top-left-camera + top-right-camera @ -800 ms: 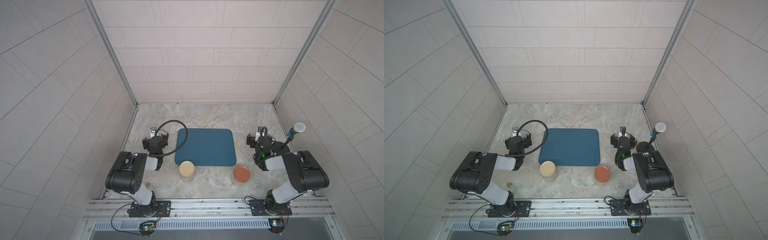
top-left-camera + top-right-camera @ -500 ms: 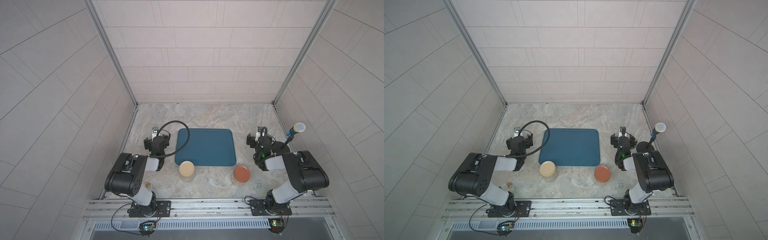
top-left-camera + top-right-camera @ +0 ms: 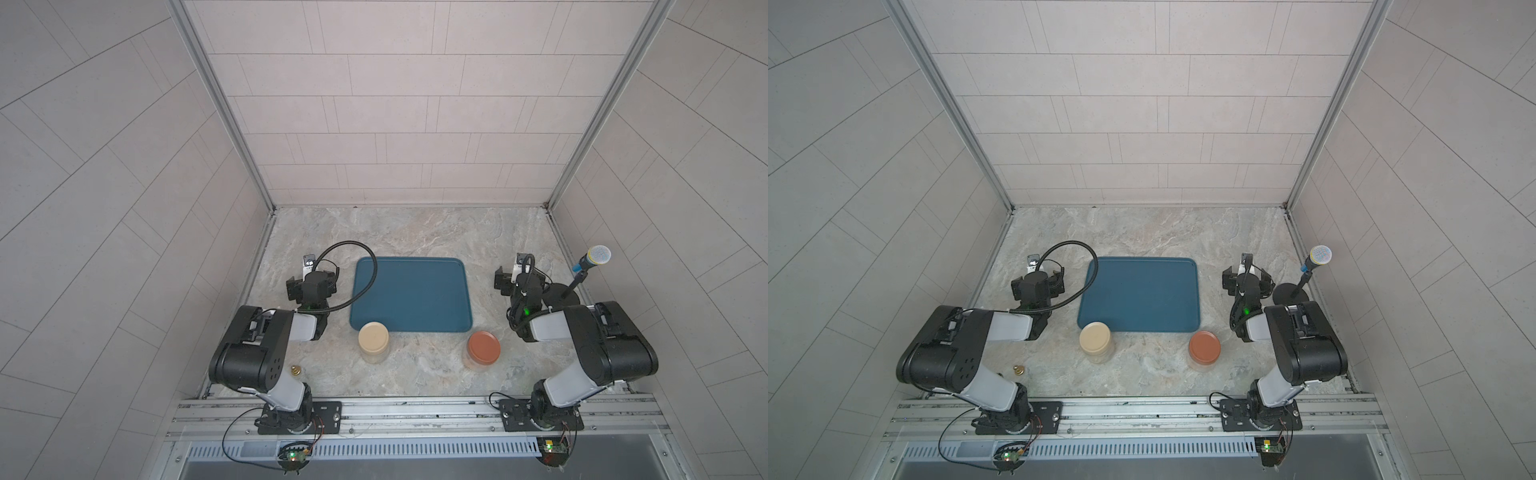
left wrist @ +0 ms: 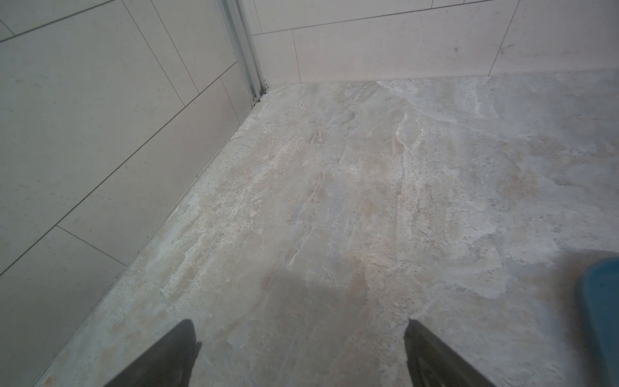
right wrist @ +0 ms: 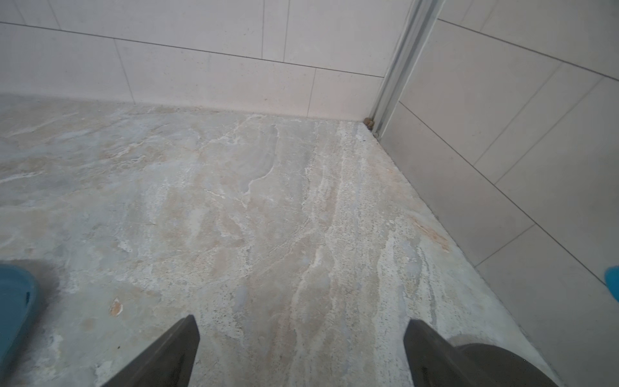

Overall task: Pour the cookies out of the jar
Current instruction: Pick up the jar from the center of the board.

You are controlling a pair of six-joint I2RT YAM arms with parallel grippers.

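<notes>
At the near edge of the blue tray [image 3: 411, 295] we see two jars with lids on: the beige-lidded jar [image 3: 374, 340] by its left corner, the orange-lidded jar [image 3: 483, 348] just off its right. We cannot make out the cookies from above. The left gripper [image 3: 312, 277] and right gripper [image 3: 520, 277] flank the tray, jaws spread wide and holding nothing, well apart from both jars. Open marble table [image 3: 415, 232] runs to the back wall [image 3: 395, 124].

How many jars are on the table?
2. The cream-lidded jar is beside the blue tray, at its near left corner; the orange-lidded jar is off its near right corner. None seems hidden.
</notes>
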